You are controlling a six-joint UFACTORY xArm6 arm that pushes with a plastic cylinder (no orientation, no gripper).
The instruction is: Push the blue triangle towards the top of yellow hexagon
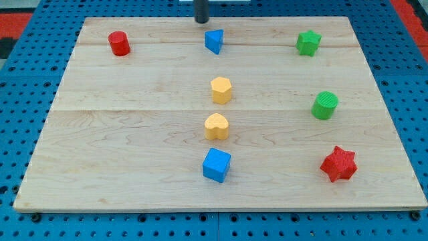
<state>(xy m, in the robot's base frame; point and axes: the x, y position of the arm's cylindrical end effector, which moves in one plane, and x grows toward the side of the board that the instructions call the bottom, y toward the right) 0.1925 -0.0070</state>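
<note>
Even, bright overhead light is cast across the board [134, 134]. Only short, soft shadows are seen under blocks below my tip [201, 20]. Focus is sharp; no glare is seen.

The blue triangle [213, 41] is a small solid wedge standing near the top edge of the wooden board, roughly midway across the view. Its flat top face is lighter blue, and one corner points towards the view's bottom. The yellow hexagon [221, 90] is a short six-sided block resting flat on the board, below the triangle and slightly to the view's right of it. The two are apart, with bare wood between them.
</note>
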